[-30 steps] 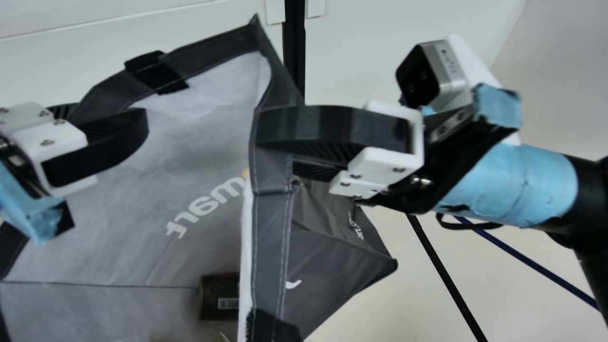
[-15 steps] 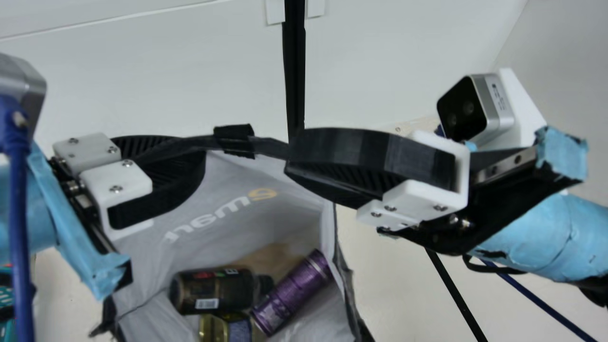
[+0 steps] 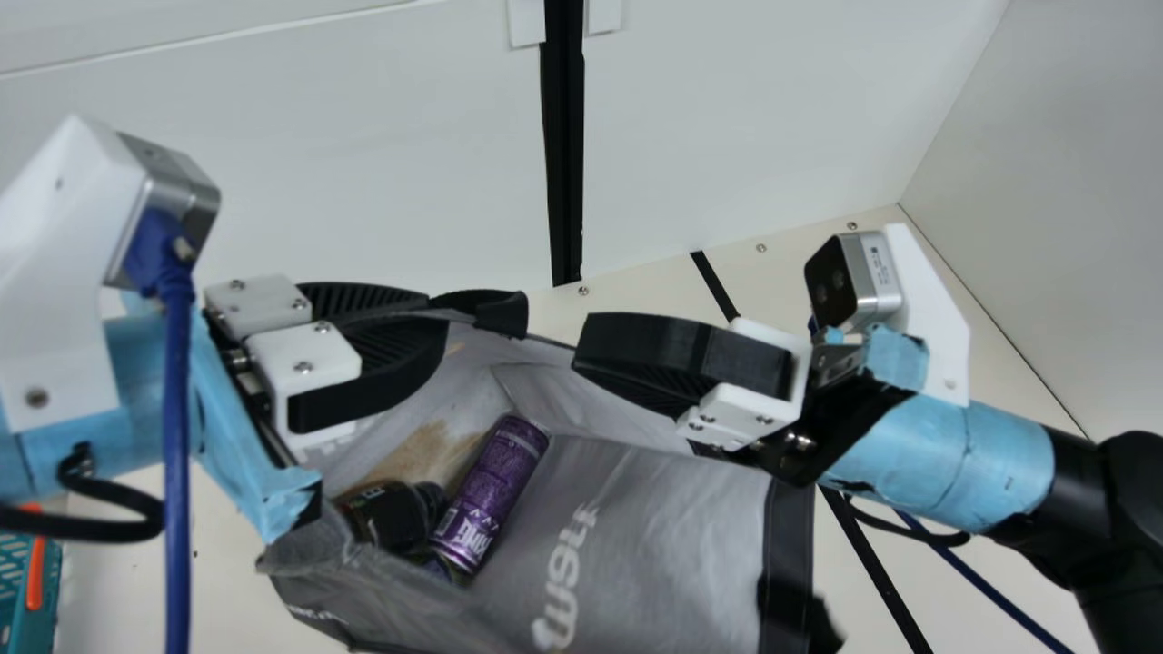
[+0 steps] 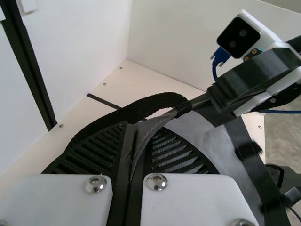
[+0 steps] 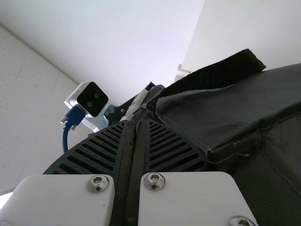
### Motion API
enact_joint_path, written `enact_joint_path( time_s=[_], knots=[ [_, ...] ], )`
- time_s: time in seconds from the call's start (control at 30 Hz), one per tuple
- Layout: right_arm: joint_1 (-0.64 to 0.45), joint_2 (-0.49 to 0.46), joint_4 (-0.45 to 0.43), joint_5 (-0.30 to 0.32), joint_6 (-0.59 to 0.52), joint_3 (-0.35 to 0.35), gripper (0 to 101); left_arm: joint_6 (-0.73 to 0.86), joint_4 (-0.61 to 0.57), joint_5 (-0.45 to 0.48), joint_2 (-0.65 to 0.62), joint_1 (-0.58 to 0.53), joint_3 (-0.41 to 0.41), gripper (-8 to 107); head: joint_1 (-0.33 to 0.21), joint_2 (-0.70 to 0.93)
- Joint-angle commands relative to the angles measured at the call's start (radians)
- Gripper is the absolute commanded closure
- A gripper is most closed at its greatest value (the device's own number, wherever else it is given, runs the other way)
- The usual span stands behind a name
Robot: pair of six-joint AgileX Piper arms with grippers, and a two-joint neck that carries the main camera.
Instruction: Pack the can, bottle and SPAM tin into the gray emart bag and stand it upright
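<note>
Both grippers ride lower in the main view than they did half a second ago, the left gripper (image 3: 438, 313) also farther toward that view's right, while the gray bag (image 3: 659, 536) between them has turned, swinging a lettered side toward the view's bottom. Purple can (image 3: 495, 486) and dark bottle (image 3: 386, 518) now lie higher in that view. Pinched between the left gripper's ribbed fingers is the rim of the bag, its two pads drawn together on the thin fabric in the left wrist view. Beyond their tips arches the black handle (image 4: 141, 107). At right, the right gripper (image 3: 580, 357) is closed to a narrow slit with its tips at the bag's edge; fabric is caught between them. Inside the open bag, the can lies aslant beside the bottle, whose cap points toward it. A sliver of the tin (image 3: 440, 569) shows by the can's lower end, the rest hidden. Teal basket (image 3: 18, 595) stands beside the cream table (image 3: 127, 581) at the main view's left edge.
</note>
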Motion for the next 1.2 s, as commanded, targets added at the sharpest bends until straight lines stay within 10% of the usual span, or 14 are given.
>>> enact_joint_path(
  time_s=[0.0,1.17],
  knots=[
    [0.001,0.01,-0.004,0.003,-0.04,0.014,101,0.019,-0.015,-0.001,0.013,0.005,0.0,107,-0.023,-0.001],
    [0.105,0.338,-0.019,0.003,-0.283,-0.13,101,0.196,-0.139,-0.001,0.167,0.215,0.047,107,-0.023,-0.001]
  ],
)
